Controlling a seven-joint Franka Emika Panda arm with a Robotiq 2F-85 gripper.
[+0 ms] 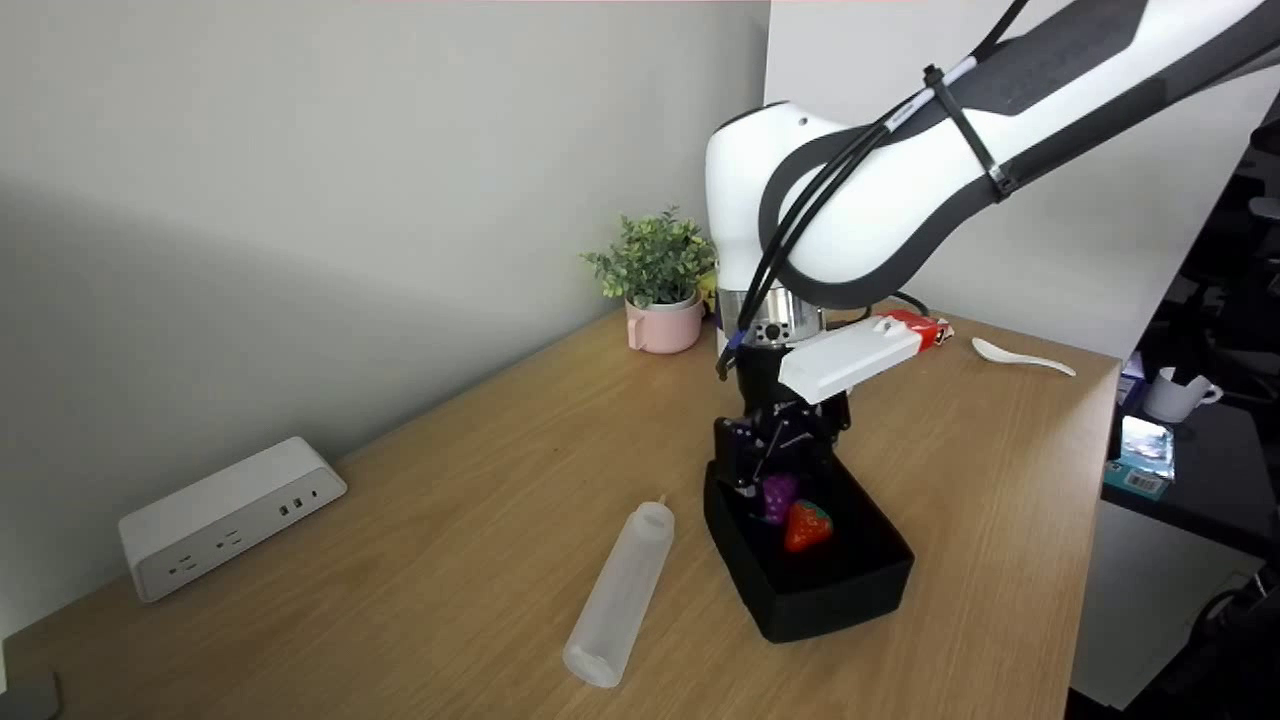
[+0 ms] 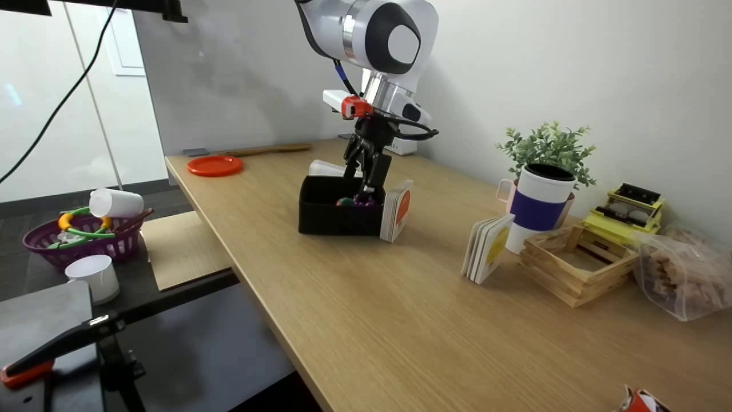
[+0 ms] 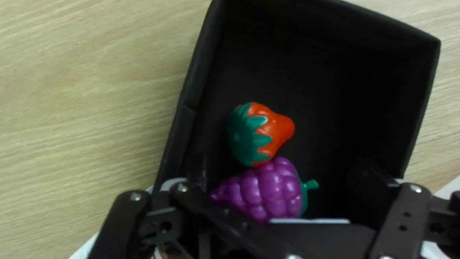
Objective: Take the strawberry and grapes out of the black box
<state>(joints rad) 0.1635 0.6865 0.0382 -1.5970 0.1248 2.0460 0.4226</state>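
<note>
The black box [image 1: 840, 605] stands on the table in both exterior views [image 2: 341, 221]; its wall shows in the wrist view [image 3: 418, 111]. The strawberry [image 3: 264, 133], red-orange with a green cap, lies inside it and also shows in an exterior view [image 1: 807, 526]. The purple grapes [image 3: 269, 187] lie against the strawberry, green stem toward the right in the wrist view; they also show in an exterior view [image 1: 777, 497]. My gripper [image 3: 285, 176] is open and points down into the box, its fingers apart on either side of the grapes. The gripper's body covers the grapes' lower edge.
A clear bottle [image 1: 620, 595] lies beside the box. A card stack [image 2: 396, 212] stands close against the box's side; another stack [image 2: 487, 247] stands farther off. A potted plant [image 1: 660, 320], power strip [image 1: 235, 515], red plate [image 2: 215, 166] and wooden crate [image 2: 575, 269] are also on the table.
</note>
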